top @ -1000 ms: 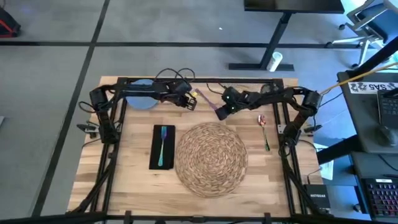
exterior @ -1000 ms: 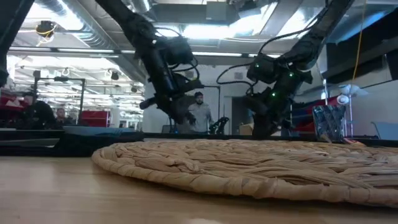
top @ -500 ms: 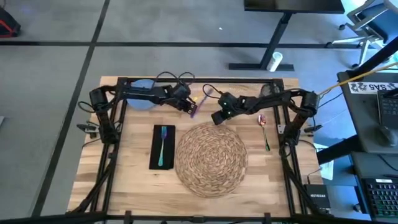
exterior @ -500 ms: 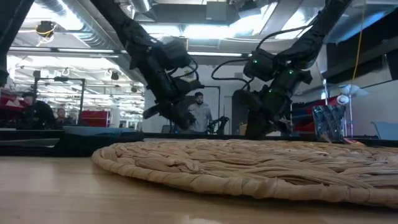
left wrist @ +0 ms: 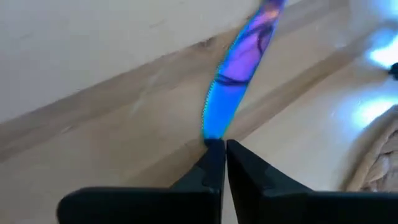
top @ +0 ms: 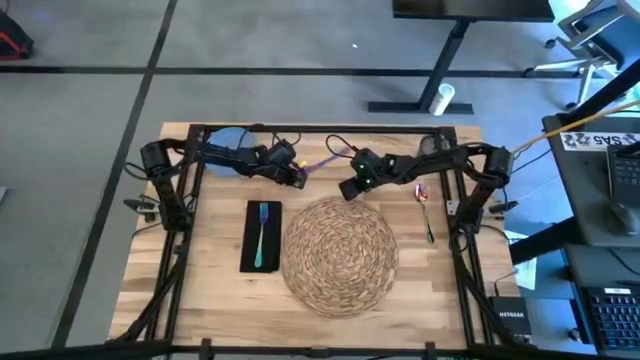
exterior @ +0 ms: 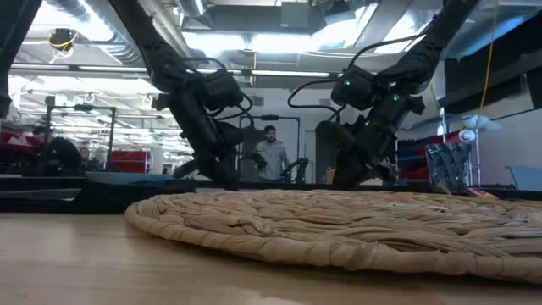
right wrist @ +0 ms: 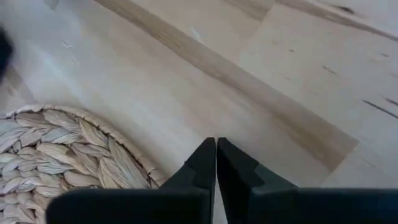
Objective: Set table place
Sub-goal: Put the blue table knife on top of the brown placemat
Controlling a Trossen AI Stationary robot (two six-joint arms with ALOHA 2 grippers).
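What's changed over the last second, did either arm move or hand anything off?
The left gripper, shut on the iridescent knife, has drawn back toward its own side with it. The right gripper stayed by the woven placemat and hangs shut and empty over its far edge. The placemat, the fork on the napkin, and the spoon stayed put.

— What sits in the middle of the table?
— The placemat. Left of it lies the napkin, with the fork on top.
— And on the right?
— A spoon, near the edge. The plate is at the back left corner, and a knife is in the left gripper behind the placemat.
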